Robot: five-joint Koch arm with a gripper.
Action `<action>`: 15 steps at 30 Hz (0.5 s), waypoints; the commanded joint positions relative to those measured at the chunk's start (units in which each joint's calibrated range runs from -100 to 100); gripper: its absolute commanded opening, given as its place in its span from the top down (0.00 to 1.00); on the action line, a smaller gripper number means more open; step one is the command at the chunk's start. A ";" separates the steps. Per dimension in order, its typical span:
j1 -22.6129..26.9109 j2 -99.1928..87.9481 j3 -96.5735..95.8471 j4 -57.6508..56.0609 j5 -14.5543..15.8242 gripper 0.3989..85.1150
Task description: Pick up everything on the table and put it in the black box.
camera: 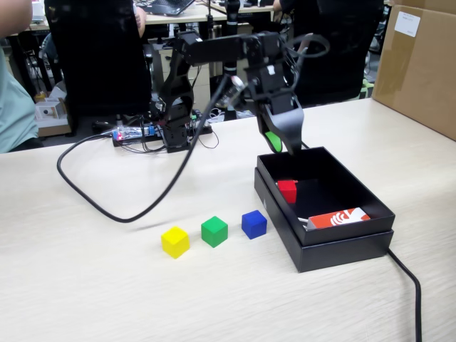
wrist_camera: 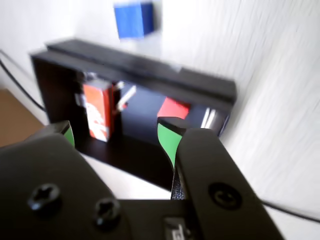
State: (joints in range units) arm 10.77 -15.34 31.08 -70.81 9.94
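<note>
The black box (camera: 342, 246) sits at the right of the table (camera: 85, 285). The red cube (camera: 287, 191) lies inside it by the left wall, next to a red-and-white card (camera: 339, 218). The yellow cube (camera: 174, 241), green cube (camera: 214, 231) and blue cube (camera: 254, 224) stand in a row on the table left of the box. My gripper (camera: 280, 144) hangs open and empty above the box's far left corner. In the wrist view the gripper (wrist_camera: 117, 135) has its green-padded jaws wide apart, over the box (wrist_camera: 135, 65), with the red cube (wrist_camera: 173, 108) and blue cube (wrist_camera: 133, 19) beyond.
A big brown cardboard carton (camera: 420, 68) stands at the far right. A black cable (camera: 107, 203) loops across the table from the arm's base (camera: 171, 135); another cable (camera: 410, 285) runs off the box's near right corner. Chairs and people are behind the table.
</note>
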 commanded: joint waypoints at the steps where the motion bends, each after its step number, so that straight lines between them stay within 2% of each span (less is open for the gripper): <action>1: -5.13 -9.62 -0.17 -0.16 -6.01 0.58; 2: -9.72 -10.19 -2.70 -0.16 -9.77 0.58; 3: -12.31 -8.13 -3.88 -0.16 -11.92 0.51; 5: -14.41 -3.88 -3.97 -0.16 -13.48 0.50; 9: -17.14 6.68 -1.53 0.10 -15.63 0.50; 15: -18.71 23.31 8.08 0.10 -16.17 0.50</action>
State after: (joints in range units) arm -7.59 4.47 32.27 -70.96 -5.89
